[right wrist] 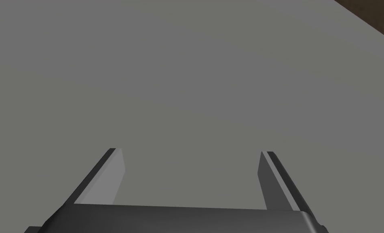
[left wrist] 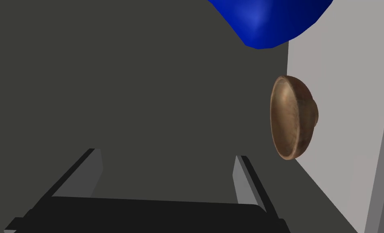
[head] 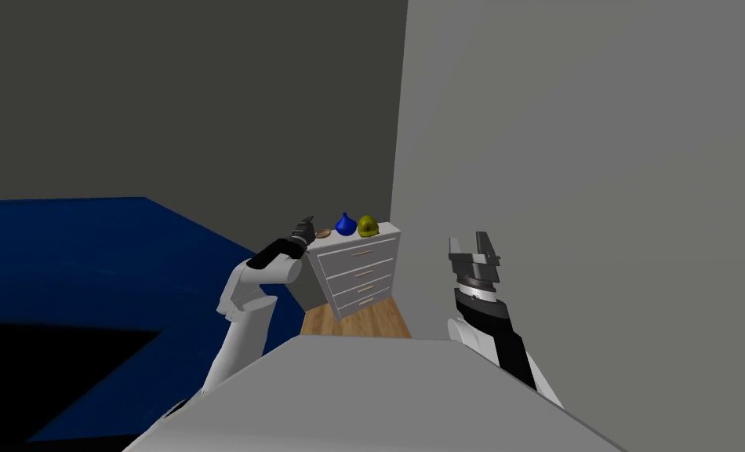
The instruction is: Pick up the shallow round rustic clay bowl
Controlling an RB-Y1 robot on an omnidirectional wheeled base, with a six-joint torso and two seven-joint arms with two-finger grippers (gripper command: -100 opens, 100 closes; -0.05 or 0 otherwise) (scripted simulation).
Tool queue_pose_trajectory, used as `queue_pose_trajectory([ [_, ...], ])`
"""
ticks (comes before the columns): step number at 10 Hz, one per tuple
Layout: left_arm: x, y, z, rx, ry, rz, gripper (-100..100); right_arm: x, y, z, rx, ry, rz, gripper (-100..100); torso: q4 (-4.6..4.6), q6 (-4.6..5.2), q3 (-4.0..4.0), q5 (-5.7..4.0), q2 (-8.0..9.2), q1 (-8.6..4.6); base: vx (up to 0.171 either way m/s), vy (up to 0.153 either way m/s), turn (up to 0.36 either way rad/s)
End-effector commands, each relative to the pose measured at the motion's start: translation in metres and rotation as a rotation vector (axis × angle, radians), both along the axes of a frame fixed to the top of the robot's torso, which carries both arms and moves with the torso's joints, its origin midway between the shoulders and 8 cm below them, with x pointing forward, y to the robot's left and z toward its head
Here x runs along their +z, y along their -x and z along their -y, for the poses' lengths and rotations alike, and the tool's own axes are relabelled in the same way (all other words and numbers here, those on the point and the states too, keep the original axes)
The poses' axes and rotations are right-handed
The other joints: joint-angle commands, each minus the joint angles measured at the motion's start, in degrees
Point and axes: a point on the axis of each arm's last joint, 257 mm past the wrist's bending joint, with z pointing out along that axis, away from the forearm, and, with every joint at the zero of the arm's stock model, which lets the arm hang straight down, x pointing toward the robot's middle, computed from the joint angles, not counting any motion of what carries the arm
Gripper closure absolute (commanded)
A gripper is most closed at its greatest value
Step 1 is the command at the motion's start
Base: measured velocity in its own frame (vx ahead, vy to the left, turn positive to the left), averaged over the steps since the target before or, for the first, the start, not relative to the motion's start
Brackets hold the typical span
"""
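Note:
A shallow brown bowl (head: 323, 233) rests on top of a white chest of drawers (head: 357, 271), at its left end. My left gripper (head: 307, 227) hovers just left of the bowl, level with the dresser top. In the left wrist view the bowl (left wrist: 293, 117) lies a short way beyond and to one side of my open left gripper (left wrist: 169, 159), with nothing between the fingers. My right gripper (head: 474, 249) is raised near the grey wall, and the right wrist view shows that gripper (right wrist: 191, 162) open and empty.
A blue vase (head: 345, 225) and a yellow-green rounded object (head: 368, 227) stand on the dresser beside the bowl. The vase (left wrist: 268, 18) sits close past the bowl. A blue bed (head: 89, 259) lies to the left. A grey wall (head: 598, 196) rises on the right.

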Motion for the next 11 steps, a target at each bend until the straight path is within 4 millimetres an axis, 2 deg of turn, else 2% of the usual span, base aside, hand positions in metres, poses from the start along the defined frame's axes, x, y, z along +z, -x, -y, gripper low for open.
queue_pose_trajectory([
  [1,0.005,-0.003,-0.007,0.014,0.006,-0.016,-100,0.0,0.0,0.0,0.0,0.0,0.0,0,0.0,0.0,0.0,0.0,0.0,0.0,0.018,-0.026,-0.061],
  [3,-0.004,-0.003,-0.009,0.022,0.012,-0.049,-100,0.0,0.0,0.0,0.0,0.0,0.0,0,-0.01,0.0,-0.02,-0.01,-0.03,-0.05,0.013,-0.021,-0.013],
  [4,0.002,-0.006,-0.015,0.035,0.018,-0.058,-100,0.0,0.0,0.0,0.0,0.0,0.0,0,0.0,0.0,0.0,0.0,0.0,0.0,0.017,-0.024,-0.049],
  [6,-0.007,-0.005,-0.017,0.042,0.024,-0.089,-100,0.0,0.0,0.0,0.0,0.0,0.0,0,-0.01,0.0,-0.02,-0.01,-0.03,-0.04,0.014,-0.019,-0.014],
  [7,-0.002,-0.008,-0.024,0.056,0.032,-0.101,-100,0.0,0.0,0.0,0.0,0.0,0.0,0,0.0,0.0,-0.01,0.0,-0.01,0.0,0.021,-0.018,-0.054],
  [8,-0.009,-0.007,-0.025,0.062,0.037,-0.126,-100,0.0,0.0,0.0,0.0,0.0,0.0,0,0.0,0.01,-0.02,0.0,-0.04,-0.01,0.025,-0.02,-0.026],
  [9,-0.001,-0.009,-0.032,0.073,0.043,-0.127,-100,0.0,0.0,0.0,0.0,0.0,0.0,0,-0.01,0.0,-0.03,0.0,-0.04,-0.02,0.036,-0.03,-0.042],
  [11,-0.012,-0.008,-0.034,0.083,0.053,-0.169,-100,0.0,0.0,0.0,0.0,0.0,0.0,0,-0.02,0.0,-0.05,-0.01,-0.08,-0.04,0.021,-0.018,-0.009],
])
